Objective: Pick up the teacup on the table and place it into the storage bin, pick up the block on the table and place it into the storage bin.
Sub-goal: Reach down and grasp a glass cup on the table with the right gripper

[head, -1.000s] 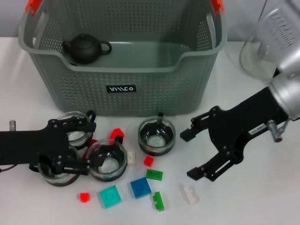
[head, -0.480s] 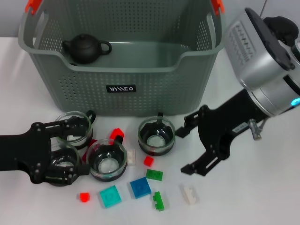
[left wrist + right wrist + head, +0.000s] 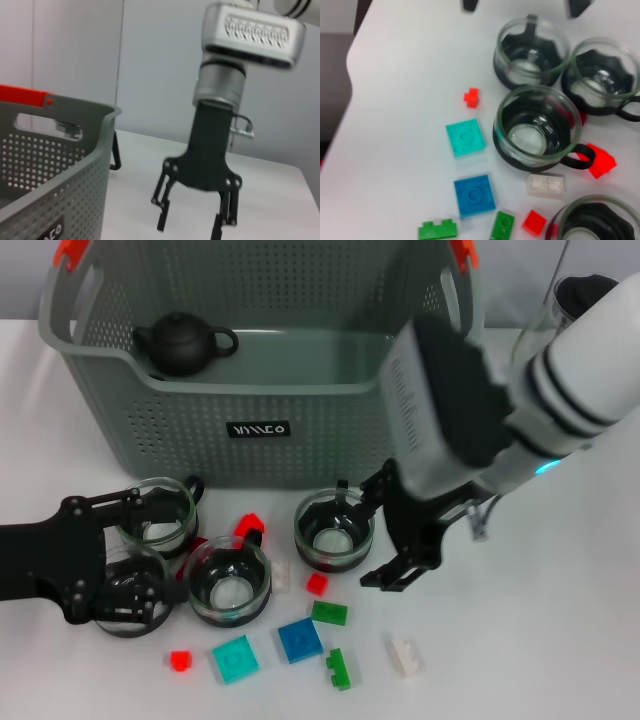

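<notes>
The storage bin (image 3: 260,360) stands upright at the far side of the white tabletop (image 3: 560,640) and holds one dark teapot (image 3: 182,342) in its left rear corner, the rest of its floor showing bare. In front of the bin, four empty glass teacups rest on the tabletop; the left hand (image 3: 125,550) is spread wide in the air above the left teacups, and loose blocks, among them a blue block (image 3: 300,640), lie just in front of the cups. The right hand (image 3: 385,530) hangs with fingers wide apart, holding nothing, just right of the teacup nearest the bin's front (image 3: 334,530).
</notes>
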{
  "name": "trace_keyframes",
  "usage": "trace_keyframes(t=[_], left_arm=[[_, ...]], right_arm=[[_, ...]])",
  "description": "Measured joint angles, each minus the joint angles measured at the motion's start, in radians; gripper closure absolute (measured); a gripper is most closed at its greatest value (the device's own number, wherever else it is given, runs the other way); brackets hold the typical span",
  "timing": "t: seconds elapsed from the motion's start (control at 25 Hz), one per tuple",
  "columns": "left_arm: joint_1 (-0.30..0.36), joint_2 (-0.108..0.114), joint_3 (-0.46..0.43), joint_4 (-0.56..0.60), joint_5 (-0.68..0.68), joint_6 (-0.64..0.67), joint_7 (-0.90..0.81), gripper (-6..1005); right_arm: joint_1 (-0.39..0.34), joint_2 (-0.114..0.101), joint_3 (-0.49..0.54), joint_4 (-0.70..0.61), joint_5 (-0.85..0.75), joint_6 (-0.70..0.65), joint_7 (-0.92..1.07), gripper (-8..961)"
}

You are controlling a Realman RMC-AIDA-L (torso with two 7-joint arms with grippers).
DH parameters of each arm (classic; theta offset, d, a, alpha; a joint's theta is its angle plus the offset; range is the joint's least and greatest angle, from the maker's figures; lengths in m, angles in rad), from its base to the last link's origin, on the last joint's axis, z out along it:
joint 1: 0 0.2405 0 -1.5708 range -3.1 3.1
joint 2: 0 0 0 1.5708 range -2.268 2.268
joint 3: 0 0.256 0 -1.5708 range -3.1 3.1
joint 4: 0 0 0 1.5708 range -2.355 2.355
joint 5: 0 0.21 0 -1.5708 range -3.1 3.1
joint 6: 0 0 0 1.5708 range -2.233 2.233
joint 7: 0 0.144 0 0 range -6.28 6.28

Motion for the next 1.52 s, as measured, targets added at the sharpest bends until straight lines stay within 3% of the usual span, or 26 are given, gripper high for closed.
trace_keyframes(t=[0.12,0.28,0.76,1.04,1.52], left_arm=[[0.003,0.000,-0.008,0.000,0.000,-0.003,0.000,98],[0.004,0.000,-0.011,-0.002,0.000,-0.004,0.001,98],[0.007,-0.006,-0.012,-0.002,0.000,-0.011,0.003,99],[0.013,-0.009,-0.012,-0.002,0.000,-0.023,0.003,99],[0.018,-0.010,-0.012,-0.002,0.000,-0.031,0.004,99]], right_arm=[[0.004,0.001,-0.100,0.013,0.000,0.074,0.034,115],[0.010,0.001,-0.154,0.013,-0.003,0.129,0.056,165],[0.042,0.003,-0.213,0.100,-0.024,0.225,0.091,168],[0.043,0.005,-0.300,0.116,-0.023,0.309,0.092,166],[0.047,0.006,-0.337,0.130,-0.022,0.351,0.101,166]])
